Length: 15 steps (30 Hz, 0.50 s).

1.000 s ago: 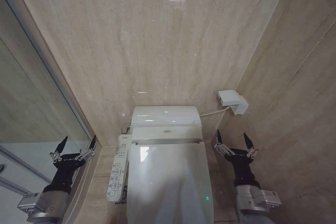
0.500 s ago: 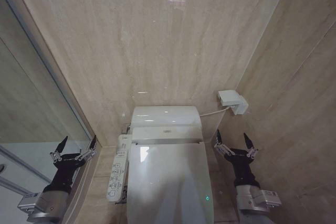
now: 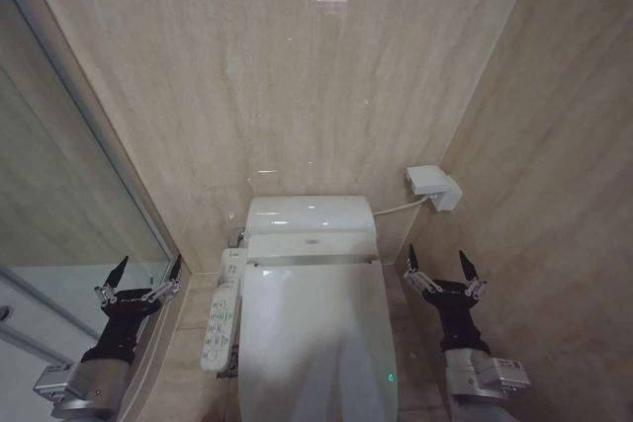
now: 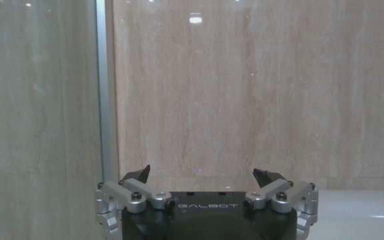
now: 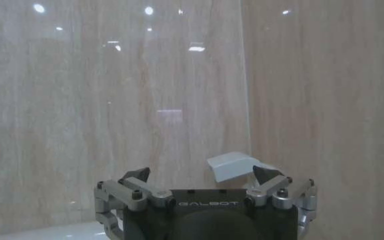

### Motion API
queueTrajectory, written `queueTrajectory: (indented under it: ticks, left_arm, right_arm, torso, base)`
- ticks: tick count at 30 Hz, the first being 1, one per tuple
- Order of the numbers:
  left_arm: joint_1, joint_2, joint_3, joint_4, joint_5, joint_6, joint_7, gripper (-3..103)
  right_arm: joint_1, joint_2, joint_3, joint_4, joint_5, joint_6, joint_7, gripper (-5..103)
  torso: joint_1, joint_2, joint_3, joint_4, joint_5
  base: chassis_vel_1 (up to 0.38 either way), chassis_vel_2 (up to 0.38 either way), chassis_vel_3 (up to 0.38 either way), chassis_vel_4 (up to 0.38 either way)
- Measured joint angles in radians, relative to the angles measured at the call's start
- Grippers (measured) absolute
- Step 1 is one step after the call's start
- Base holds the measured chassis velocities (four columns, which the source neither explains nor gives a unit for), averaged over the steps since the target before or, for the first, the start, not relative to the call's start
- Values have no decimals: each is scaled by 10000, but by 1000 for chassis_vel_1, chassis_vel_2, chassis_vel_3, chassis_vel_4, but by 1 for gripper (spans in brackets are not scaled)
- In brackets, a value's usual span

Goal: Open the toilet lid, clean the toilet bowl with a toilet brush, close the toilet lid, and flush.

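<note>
Beside the toilet lid (image 3: 316, 343), both grippers raised, spread.

A narrow bathroom corner clad in glossy beige stone-look wall tiles (image 3: 297, 76), their faint vertical veining catching reflections of ceiling lights near the top centre of the frame. The right-hand wall (image 3: 554, 195) meets the rear wall at a seam running diagonally down from the upper right. A small white wall box (image 3: 433, 187) sits at that corner, a thin cable trailing from it. Along the left edge, a glass partition (image 3: 69, 214) stands in a metal frame.
</note>
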Motion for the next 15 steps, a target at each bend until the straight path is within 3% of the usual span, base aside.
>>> queueTrajectory:
  ticks: [15]
  left_arm:
    - [-1,0,1,5,-1,1,-2,100]
  right_arm:
    - [0,0,-1,1,0,0,-3,100]
  torso:
    - [-4,3,-2,2,-2]
  base:
    - [281,-263,-264,273]
